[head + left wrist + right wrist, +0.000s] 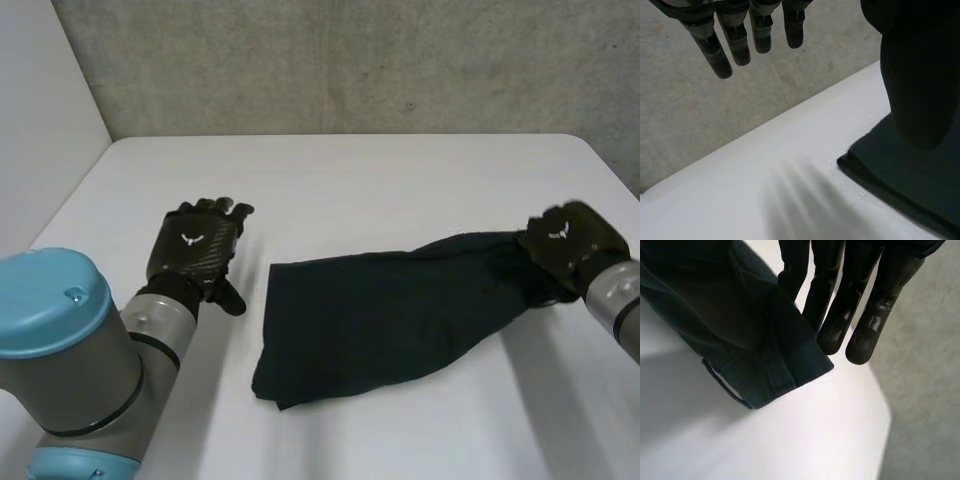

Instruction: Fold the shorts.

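Shorts [380, 310] sprawl on the table [400, 180], one end pinched in the right hand [570, 245]; left hand [195, 250] beside them, straight-fingered and empty.

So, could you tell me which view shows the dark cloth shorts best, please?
The head view: the dark cloth shorts show whole across the white table, one end in the right hand. The left wrist view gives one corner, the right wrist view a hem.

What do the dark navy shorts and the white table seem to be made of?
The dark navy shorts look like matte woven cloth, perhaps cotton: soft folds, a stitched hem. The white table looks like a smooth hard board, perhaps laminate: flat, even surface.
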Motion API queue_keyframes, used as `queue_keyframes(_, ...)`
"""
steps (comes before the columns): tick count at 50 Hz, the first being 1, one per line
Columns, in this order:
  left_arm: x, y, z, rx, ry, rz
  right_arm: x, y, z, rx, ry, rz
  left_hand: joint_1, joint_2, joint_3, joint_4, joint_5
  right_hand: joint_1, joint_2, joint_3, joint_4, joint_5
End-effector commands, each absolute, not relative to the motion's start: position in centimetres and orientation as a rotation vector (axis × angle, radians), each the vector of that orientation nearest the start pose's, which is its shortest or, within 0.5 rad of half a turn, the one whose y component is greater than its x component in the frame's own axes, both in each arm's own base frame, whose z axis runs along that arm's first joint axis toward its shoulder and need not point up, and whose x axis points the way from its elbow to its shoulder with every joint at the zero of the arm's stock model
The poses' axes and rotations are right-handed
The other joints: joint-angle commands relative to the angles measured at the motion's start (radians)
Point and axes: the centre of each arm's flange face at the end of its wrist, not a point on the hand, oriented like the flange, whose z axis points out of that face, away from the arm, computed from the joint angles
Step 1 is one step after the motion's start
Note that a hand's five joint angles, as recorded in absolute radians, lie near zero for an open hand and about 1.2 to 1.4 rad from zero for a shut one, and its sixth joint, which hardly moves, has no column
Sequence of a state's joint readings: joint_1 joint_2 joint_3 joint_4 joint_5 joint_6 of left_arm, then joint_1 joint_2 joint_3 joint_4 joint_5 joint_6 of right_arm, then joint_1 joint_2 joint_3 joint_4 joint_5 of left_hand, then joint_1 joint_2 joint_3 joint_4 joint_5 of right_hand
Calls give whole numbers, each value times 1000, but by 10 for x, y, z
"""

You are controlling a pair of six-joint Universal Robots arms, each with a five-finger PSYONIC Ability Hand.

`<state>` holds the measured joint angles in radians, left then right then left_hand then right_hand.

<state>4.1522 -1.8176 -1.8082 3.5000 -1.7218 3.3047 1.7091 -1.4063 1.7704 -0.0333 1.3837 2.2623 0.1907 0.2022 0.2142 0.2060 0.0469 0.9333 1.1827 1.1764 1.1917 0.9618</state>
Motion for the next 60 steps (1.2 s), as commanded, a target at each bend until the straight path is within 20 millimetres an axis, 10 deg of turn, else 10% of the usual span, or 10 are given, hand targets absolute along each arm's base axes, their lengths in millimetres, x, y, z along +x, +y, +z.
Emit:
queue_keyframes(1,-266,-221,206,649,2337,-2215,285,-218,236,-1940,1751,-2037,-12,-24,-36,-28,-43,463,214,220,205,260)
queue_keyframes(7,-259,-226,214,597,2308,-2237,352,-135,205,-2165,1238,-1821,-15,-27,-39,-31,-46,463,214,220,205,260)
queue_keyframes(13,-254,-229,219,554,2286,-2245,365,-107,164,-2181,1094,-1574,-16,-28,-40,-31,-47,463,214,220,205,260)
queue_keyframes(14,-254,-229,219,554,2286,-2245,365,-105,161,-2175,1088,-1545,-16,-28,-40,-31,-47,138,-111,-105,-120,-65)
queue_keyframes(18,-255,-229,223,554,2277,-2256,365,-109,163,-2134,1133,-1555,-16,-28,-40,-31,-47,-759,-1008,-1002,-1017,-962)
queue_keyframes(30,-280,-220,253,627,2235,-2384,331,-192,254,-979,1770,-1617,14,2,-10,-1,-17,-759,-1008,-1002,-1017,-962)
queue_keyframes(44,-299,-201,147,878,2609,-1781,325,-242,136,-1185,2163,-1361,11,0,-12,-4,-20,-759,-1008,-1002,-1017,-962)
queue_keyframes(49,-298,-200,127,929,2647,-1621,322,-246,126,-1193,2198,-1347,17,5,-7,2,-14,-759,-1008,-1002,-1017,-962)
queue_keyframes(54,-305,-205,152,923,2615,-1742,318,-252,168,-1135,2131,-1506,14,2,-10,-1,-17,-759,-1008,-1002,-1017,-962)
queue_keyframes(60,-306,-213,253,785,2423,-2185,313,-252,248,-1024,1908,-1851,11,0,-12,-4,-20,-759,-1008,-1002,-1017,-962)
